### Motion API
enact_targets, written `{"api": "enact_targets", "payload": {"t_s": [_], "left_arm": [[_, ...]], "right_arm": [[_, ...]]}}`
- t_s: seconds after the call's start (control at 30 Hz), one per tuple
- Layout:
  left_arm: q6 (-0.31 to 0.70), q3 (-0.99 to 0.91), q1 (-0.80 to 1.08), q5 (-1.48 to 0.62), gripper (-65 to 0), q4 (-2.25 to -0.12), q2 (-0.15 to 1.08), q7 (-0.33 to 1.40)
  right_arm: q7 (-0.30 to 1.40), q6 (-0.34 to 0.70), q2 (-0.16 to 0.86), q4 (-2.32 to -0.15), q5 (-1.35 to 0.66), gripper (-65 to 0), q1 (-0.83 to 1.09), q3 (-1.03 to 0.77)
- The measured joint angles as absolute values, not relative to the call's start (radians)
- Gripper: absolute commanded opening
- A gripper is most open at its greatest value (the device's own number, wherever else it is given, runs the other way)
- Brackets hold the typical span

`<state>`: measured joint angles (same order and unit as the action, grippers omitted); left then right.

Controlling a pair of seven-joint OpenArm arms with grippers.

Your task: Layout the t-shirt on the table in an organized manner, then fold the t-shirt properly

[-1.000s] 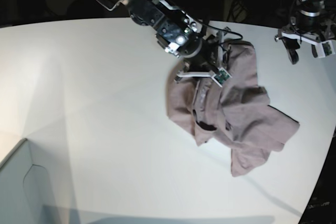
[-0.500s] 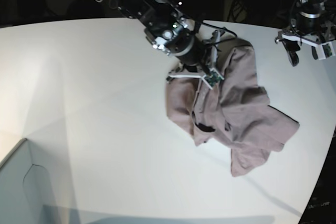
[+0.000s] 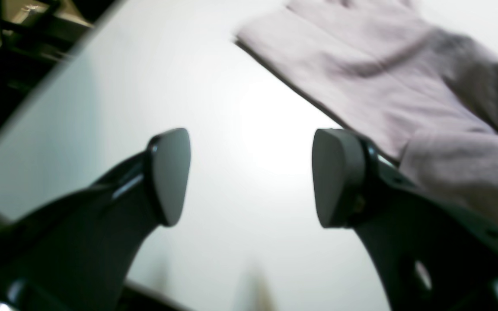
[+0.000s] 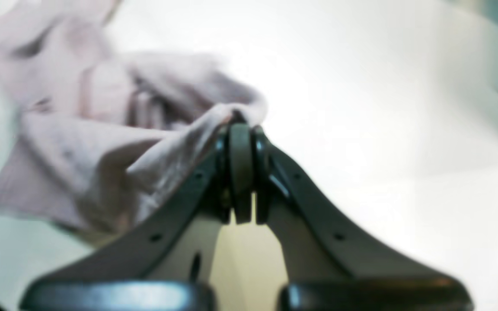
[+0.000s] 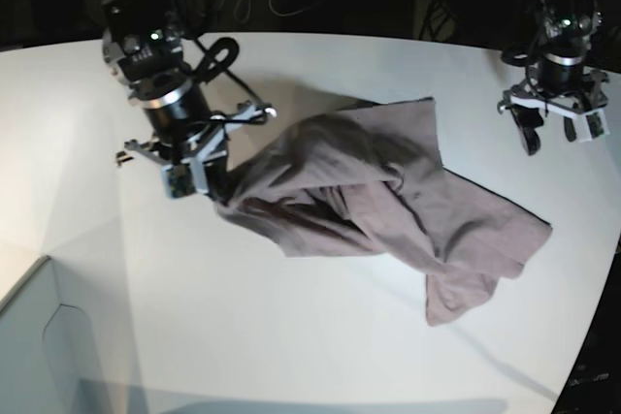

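The right wrist view gives what the base view cannot: the right gripper (image 4: 241, 129) is clenched on a bunched edge of the t-shirt (image 4: 102, 142), the cloth pinched just at its fingertips and trailing off toward 9 and 10 o'clock, blurred. In the base view that same right gripper (image 5: 199, 179) sits at about 9 o'clock of the t-shirt (image 5: 388, 210), its fingertips hidden behind the cloth, and the shirt stretches from it in a long rumpled band toward 4 o'clock across the table (image 5: 291, 336).

The left wrist view shows the left gripper (image 3: 251, 177) released, its two pads standing wide apart over bare white table (image 3: 188, 86) with nothing between them; a flat part of the t-shirt (image 3: 361, 77) lies at 1 o'clock, near the right-hand pad but whether touching it I cannot tell. The base view places the left gripper (image 5: 555, 128) at 2 o'clock of the shirt, apart from the cloth.

Edges: the shirt's lower corner at 4 o'clock lies near the curved table rim. A pale box-like corner piece (image 5: 44, 356) sits at 7 o'clock in the base view, well apart from the shirt. Bare table spreads toward 6, 8 and 11 o'clock of the cloth.
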<state>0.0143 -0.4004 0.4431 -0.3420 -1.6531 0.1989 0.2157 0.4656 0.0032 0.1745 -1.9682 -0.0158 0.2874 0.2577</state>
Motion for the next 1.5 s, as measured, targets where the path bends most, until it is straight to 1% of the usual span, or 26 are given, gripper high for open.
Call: {"api": "enact_targets", "payload": {"t_s": [0.2,0.3,0.47,0.53,0.77,0.9,1.07,1.23,1.27,1.3,1.33,1.37,1.47,1.5], "left_arm": [[0.007,-0.386,0.369,-0.342,-22.5,-1.547,0.199,0.214],[0.008,-0.384,0.327,-0.343,-22.5,-1.499,0.2,0.213],[0.01,-0.383,0.221,-0.341,-22.5,-1.384,0.197,0.213],[-0.001,-0.362,0.174,-0.338,-22.5,-1.336,0.197,0.213],[0.013,-0.286,0.033,-0.34,-22.6,-1.165,0.179,0.208],[0.005,-0.281,-0.037,-0.342,-22.6,-1.058,0.182,0.206],[0.003,-0.284,-0.127,-0.334,-22.7,-0.918,0.186,0.181],[0.004,-0.284,-0.201,-0.338,-23.2,-0.844,0.181,0.186],[0.004,-0.284,-0.209,-0.339,-24.8,-0.836,0.178,0.183],[0.002,-0.285,-0.217,-0.332,-28.4,-0.83,0.173,0.184],[0.002,-0.286,-0.222,-0.33,-33.7,-0.825,0.167,0.183],[0.003,-0.286,-0.225,-0.331,-40.7,-0.825,0.16,0.184],[0.004,-0.284,-0.227,-0.342,-64.8,-0.825,0.152,0.196],[0.005,-0.284,-0.227,-0.342,-65.0,-0.825,0.152,0.199]], "right_arm": [[0.471,0.004,0.168,-1.964,-0.016,-65.0,0.293,0.093],[0.477,0.004,0.17,-1.964,-0.015,-65.0,0.277,0.049],[0.472,0.004,0.167,-1.951,-0.016,-65.0,0.25,0.047],[0.478,0.004,0.165,-1.944,-0.016,-65.0,0.255,0.047],[0.476,0.004,0.167,-1.912,-0.016,-65.0,0.267,0.046],[0.477,0.004,0.171,-1.91,-0.015,-65.0,0.283,0.043],[0.476,0.004,0.168,-1.909,-0.014,-65.0,0.314,-0.004],[0.474,0.004,0.171,-1.909,-0.015,-65.0,0.348,-0.007],[0.476,0.004,0.171,-1.909,-0.015,-65.0,0.358,-0.007],[0.476,0.004,0.17,-1.909,-0.017,-65.0,0.367,-0.014],[0.476,0.004,0.167,-1.909,-0.016,-65.0,0.372,-0.027],[0.476,0.004,0.168,-1.909,-0.016,-65.0,0.373,-0.039],[0.475,0.004,0.169,-1.909,-0.016,-65.0,0.369,-0.05],[0.475,0.004,0.169,-1.909,-0.016,-65.0,0.369,-0.049]]}}
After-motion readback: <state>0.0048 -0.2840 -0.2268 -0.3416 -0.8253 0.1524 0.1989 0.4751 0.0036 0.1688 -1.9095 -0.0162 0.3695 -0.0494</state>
